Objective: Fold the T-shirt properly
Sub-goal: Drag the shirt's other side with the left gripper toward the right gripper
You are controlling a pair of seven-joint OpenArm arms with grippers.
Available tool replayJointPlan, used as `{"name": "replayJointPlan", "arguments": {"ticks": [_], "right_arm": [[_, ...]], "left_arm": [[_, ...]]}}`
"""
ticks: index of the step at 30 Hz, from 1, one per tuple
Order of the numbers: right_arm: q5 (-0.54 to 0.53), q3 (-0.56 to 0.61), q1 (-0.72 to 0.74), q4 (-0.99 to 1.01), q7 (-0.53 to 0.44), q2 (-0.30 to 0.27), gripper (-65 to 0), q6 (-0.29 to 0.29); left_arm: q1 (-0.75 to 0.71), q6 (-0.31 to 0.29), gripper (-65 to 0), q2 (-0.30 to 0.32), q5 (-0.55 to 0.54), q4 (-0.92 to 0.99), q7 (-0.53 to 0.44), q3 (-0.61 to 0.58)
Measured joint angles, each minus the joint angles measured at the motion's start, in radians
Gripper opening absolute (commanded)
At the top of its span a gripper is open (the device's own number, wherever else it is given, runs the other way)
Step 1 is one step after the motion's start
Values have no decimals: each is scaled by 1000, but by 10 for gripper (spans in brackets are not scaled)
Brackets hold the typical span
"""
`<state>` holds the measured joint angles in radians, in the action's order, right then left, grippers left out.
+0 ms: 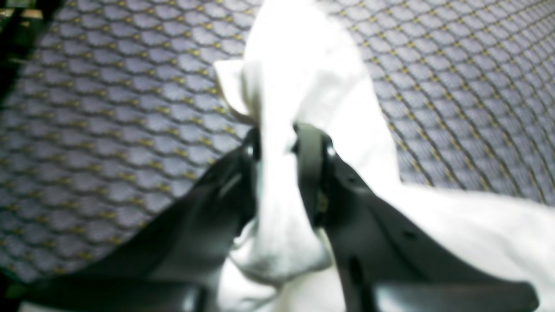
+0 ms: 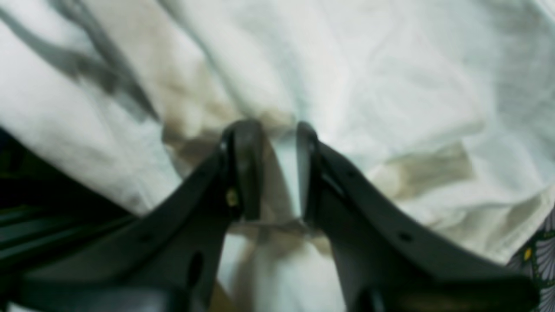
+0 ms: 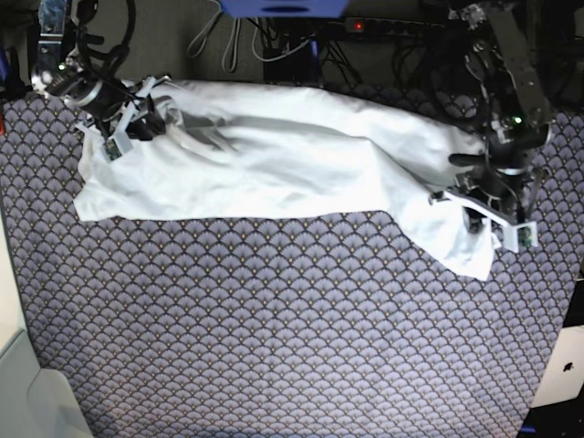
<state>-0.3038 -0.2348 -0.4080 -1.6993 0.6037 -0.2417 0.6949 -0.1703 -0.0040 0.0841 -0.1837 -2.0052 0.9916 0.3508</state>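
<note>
Clearly both arms want opposite ends: the large, thin white T-shirt (image 3: 274,164) sprawls rumpled along the blue scale-patterned surface (image 3: 274,328), left gripper (image 1: 277,138) and right gripper (image 2: 279,130) each clamped on bunched cloth, presumably to stretch it flat.

White T-shirt (image 3: 274,164) on purple fan-patterned cloth (image 3: 274,319).

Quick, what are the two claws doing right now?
Left claw: closed on the T-shirt.
Right claw: closed on the T-shirt too.
</note>
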Motion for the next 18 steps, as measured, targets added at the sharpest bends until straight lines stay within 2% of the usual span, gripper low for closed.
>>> {"name": "replayJointPlan", "arguments": {"ticks": [2, 6, 12, 18], "right_arm": [[0, 0, 2, 0, 5, -1, -526, 0], [3, 0, 11, 0, 10, -2, -526, 0], [4, 0, 11, 0, 11, -19, -526, 0], [4, 0, 11, 0, 13, -19, -526, 0]], "left_arm": [[2, 5, -648, -4, 10, 6, 34, -56], [-5, 3, -648, -5, 1, 6, 26, -244], [-32, 6, -648, -91, 11, 22, 29, -459], [-14, 8, -648, -171, 18, 87, 31, -560]]}}
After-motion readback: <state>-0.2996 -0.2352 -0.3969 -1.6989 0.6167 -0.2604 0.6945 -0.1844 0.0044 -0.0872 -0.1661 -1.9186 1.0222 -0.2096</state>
